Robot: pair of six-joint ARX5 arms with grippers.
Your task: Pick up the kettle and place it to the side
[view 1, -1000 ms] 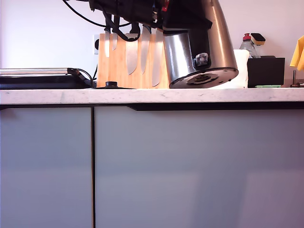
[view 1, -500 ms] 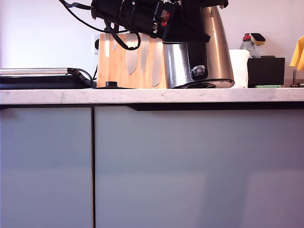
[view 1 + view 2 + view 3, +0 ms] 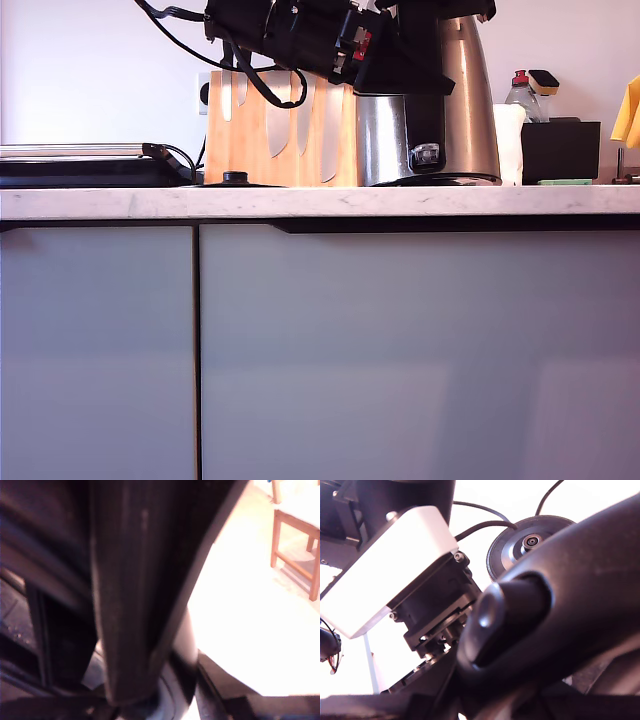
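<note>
The kettle [image 3: 468,110], brushed steel with a black handle [image 3: 425,105], stands upright on the worktop [image 3: 320,202] right of the middle in the exterior view. A black arm [image 3: 300,35] reaches in from the exterior view's upper left and ends at the handle's top. In the first wrist view the dark handle [image 3: 135,590] fills the picture, with my first gripper shut on it and its fingers hidden. The second wrist view shows the handle [image 3: 560,595] very close, beside the other arm's white camera housing [image 3: 390,565]. My second gripper's fingers do not show.
A wooden knife block [image 3: 250,130] stands just behind the kettle toward the exterior view's left. The round power base [image 3: 235,180] and a dark hob [image 3: 80,165] lie further left. To the right stand a black box [image 3: 560,148], a bottle [image 3: 520,95] and a yellow cloth [image 3: 628,110].
The kettle hung tilted above the worktop with its round underside showing. It has come down, straightened up and shifted slightly toward the exterior view's right, with the arm following.
</note>
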